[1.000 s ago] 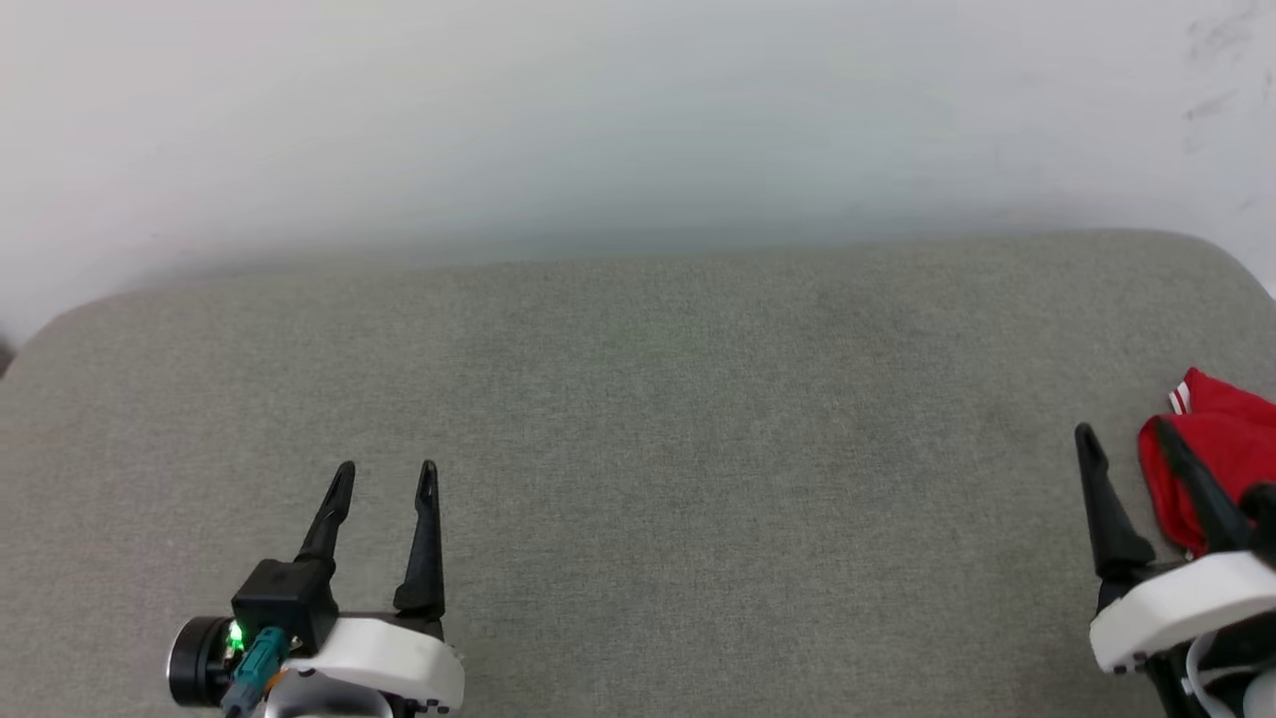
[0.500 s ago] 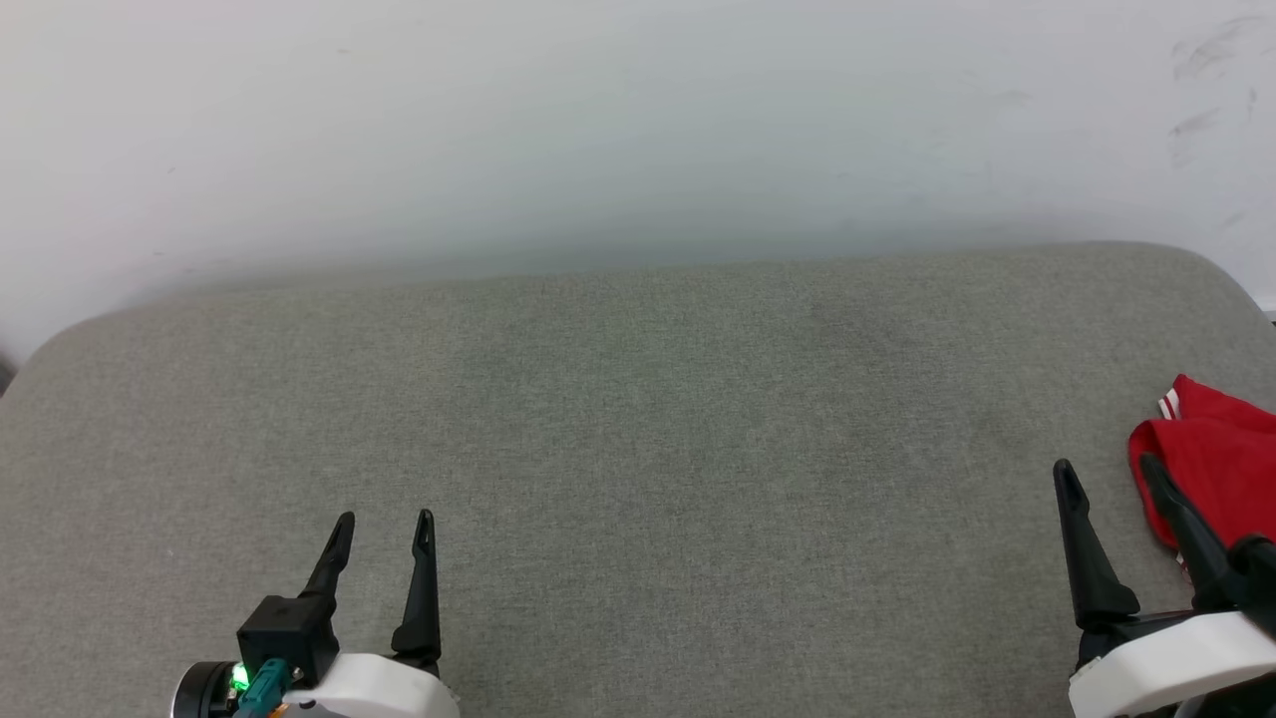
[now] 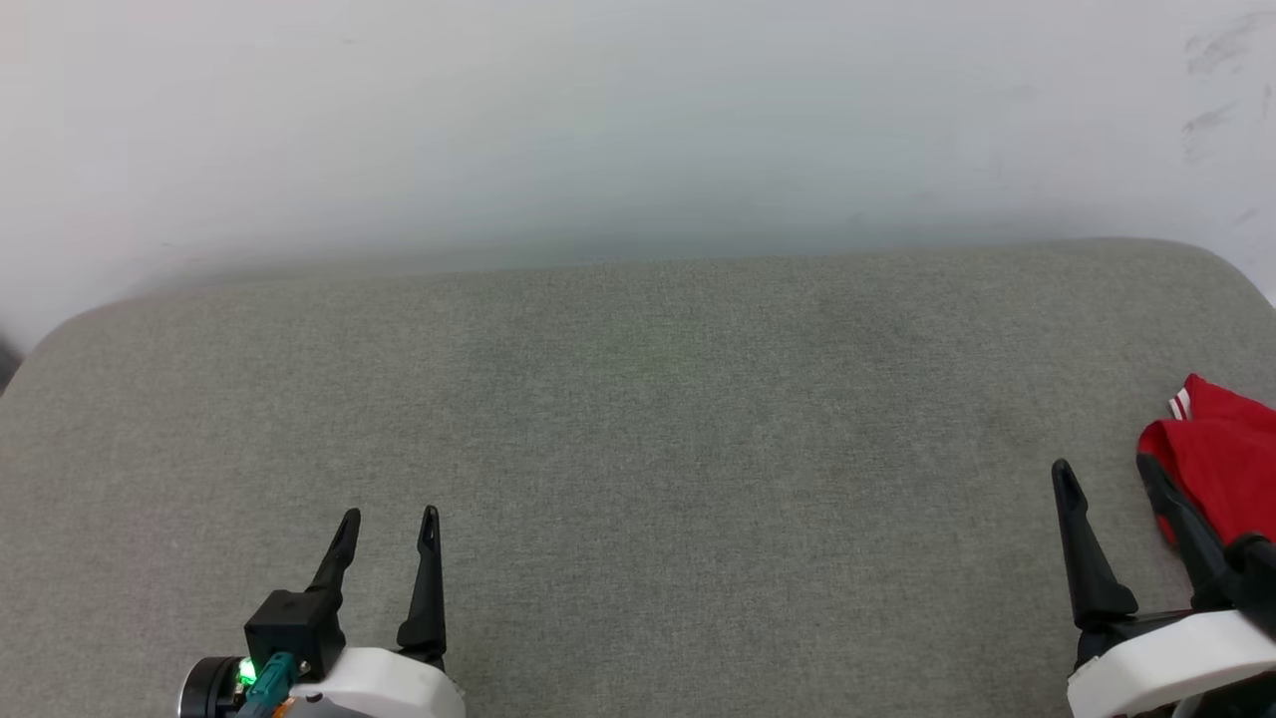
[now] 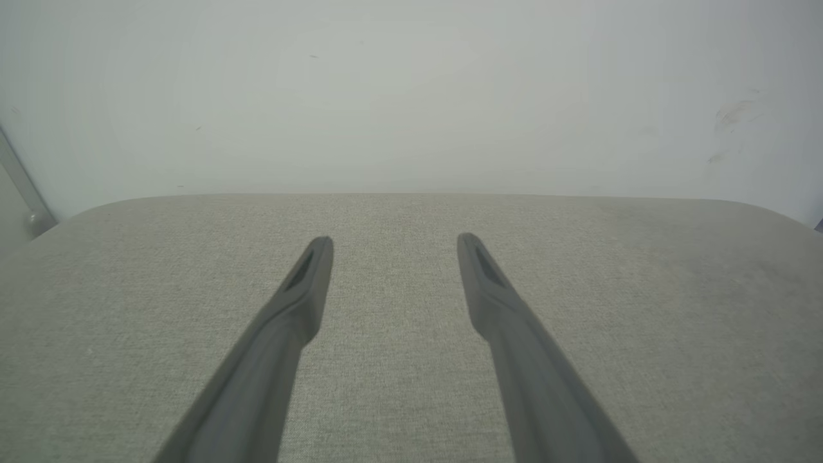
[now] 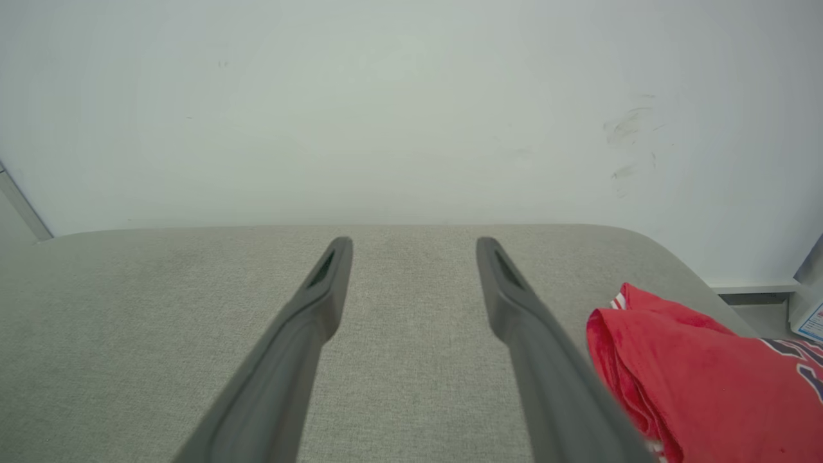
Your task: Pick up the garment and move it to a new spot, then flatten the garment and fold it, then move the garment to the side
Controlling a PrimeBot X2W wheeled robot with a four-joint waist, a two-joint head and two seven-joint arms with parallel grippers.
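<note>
Pulling back toward the near edge of the bench over the last second, the left gripper and right gripper both had fingers spread wide, holding nothing. The shirt stayed folded at the bench's right edge, just beside the right gripper. Looked like the move-aside step was done.

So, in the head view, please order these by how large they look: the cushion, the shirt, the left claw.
1. Cushion, by far the largest.
2. Left claw and shirt: unsure. The claw is nearer the camera, and the shirt is cut off by the frame edge.
</note>
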